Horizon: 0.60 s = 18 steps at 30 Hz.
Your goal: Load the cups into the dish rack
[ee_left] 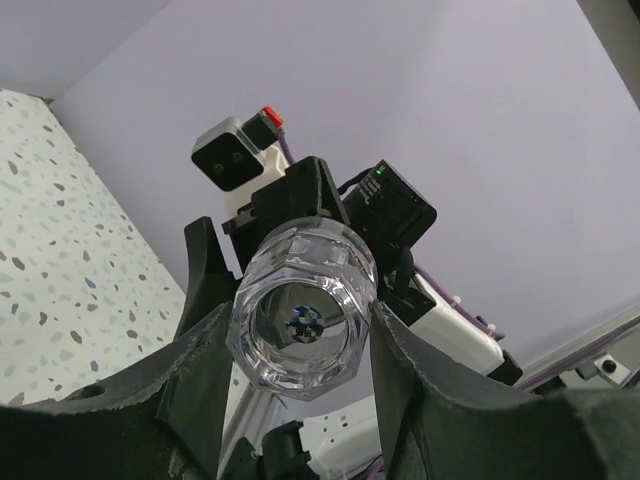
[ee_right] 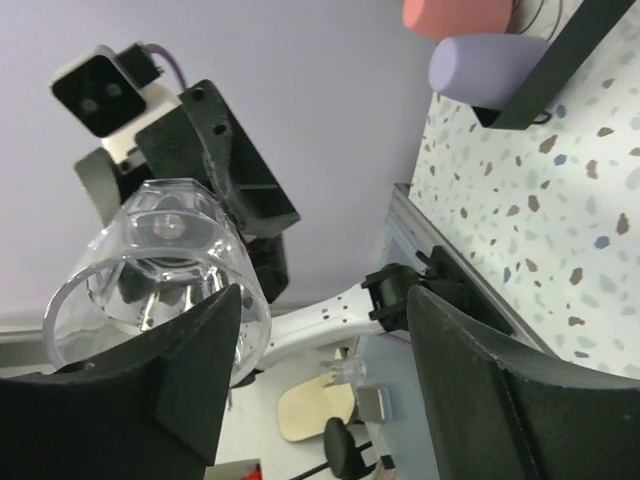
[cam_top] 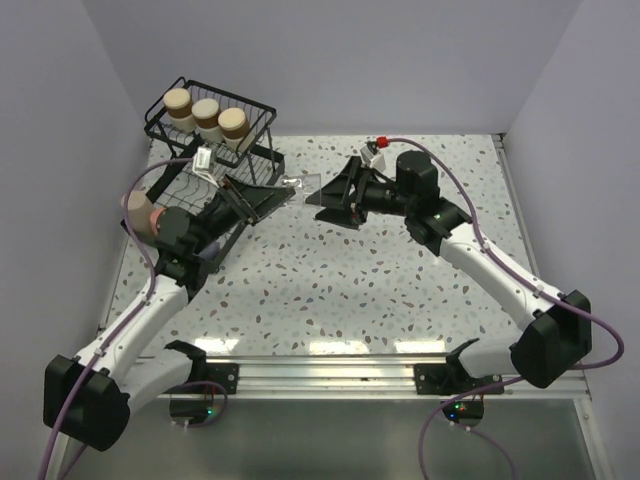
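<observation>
The clear glass cup lies sideways in the air over the table, and my left gripper is shut on its base end. In the top view this cup hangs between the two grippers, just right of the dish rack. My right gripper is open, its left finger beside the cup's rim and its right finger well away from it. Three cups stand in the rack's upper basket. A red-pink cup and a lavender cup lie in the rack's lower tier.
The black wire rack fills the table's far left corner, and its lower tray reaches toward my left arm. The speckled table spreads out to the right. Purple walls close in the back and both sides.
</observation>
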Motion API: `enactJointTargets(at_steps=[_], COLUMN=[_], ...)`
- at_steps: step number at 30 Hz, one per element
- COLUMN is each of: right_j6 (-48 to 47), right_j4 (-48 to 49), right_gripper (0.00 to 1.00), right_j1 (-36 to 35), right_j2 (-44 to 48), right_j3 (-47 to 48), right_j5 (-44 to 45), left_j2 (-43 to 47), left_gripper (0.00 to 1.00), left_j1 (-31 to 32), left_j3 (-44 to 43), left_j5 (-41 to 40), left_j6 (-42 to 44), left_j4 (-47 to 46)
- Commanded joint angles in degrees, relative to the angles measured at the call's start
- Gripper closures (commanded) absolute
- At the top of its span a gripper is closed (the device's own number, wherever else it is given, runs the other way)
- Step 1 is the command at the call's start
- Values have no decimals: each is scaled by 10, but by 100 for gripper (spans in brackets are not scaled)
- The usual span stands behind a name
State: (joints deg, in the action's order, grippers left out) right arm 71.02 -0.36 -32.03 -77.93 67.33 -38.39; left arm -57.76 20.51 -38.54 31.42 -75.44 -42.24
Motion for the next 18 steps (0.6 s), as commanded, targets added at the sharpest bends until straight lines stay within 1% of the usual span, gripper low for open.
enactJointTargets(at_steps=[1, 2, 3, 4, 5, 6, 7, 8, 9, 10, 11, 12, 13, 14, 15, 18], right_j6=[-53, -65, -70, -75, -87, -96, -105, -121, -129, -135, -144, -148, -153, -156, -161, -171], right_j4=[-59, -68, -77, -91, -100, -112, -138, -150, -162, -180, -184, -188, -197, -200, -208, -222], right_gripper=[29, 28, 27, 27, 27, 26, 26, 26, 26, 26, 26, 26, 26, 26, 26, 26], right_j1=[7, 14, 18, 22, 33, 37, 42, 50, 52, 55, 58, 60, 63, 63, 64, 65], right_j2=[33, 36, 39, 49, 52, 57, 65, 68, 72, 78, 82, 86, 90, 96, 100, 110], right_j3=[12, 12, 11, 8, 6, 4, 3, 2, 1, -4, -8, -11, -18, -21, -27, -34], right_j5=[15, 16, 18, 18, 20, 24, 27, 30, 32, 34, 34, 35, 37, 38, 38, 45], left_j2=[19, 20, 22, 21, 20, 19, 14, 12, 9, 3, -2, -6, -13, -16, -19, -35], left_gripper=[100, 100, 100, 100, 100, 100, 100, 100, 100, 100, 100, 100, 100, 100, 100, 100], left_j1=[-15, -21, -33, -40, -47, -61, -66, -71, -78, -80, -80, -80, -81, -81, -81, -82], left_j3=[-61, -72, -97, -111, -143, -162, -180, -217, -237, -254, -290, -308, -321, -339, -348, -383], left_j5=[0, -7, -9, -11, -13, -16, -28, -38, -50, -79, -102, -125, -164, -182, -218, -281], left_j6=[70, 100, 117, 152, 172, 194, 242, 266, 290, 339, 361, 381, 416, 431, 453, 476], left_j4=[100, 127, 183, 212, 275, 313, 348, 418, 461, 492, 557, 590, 615, 649, 666, 732])
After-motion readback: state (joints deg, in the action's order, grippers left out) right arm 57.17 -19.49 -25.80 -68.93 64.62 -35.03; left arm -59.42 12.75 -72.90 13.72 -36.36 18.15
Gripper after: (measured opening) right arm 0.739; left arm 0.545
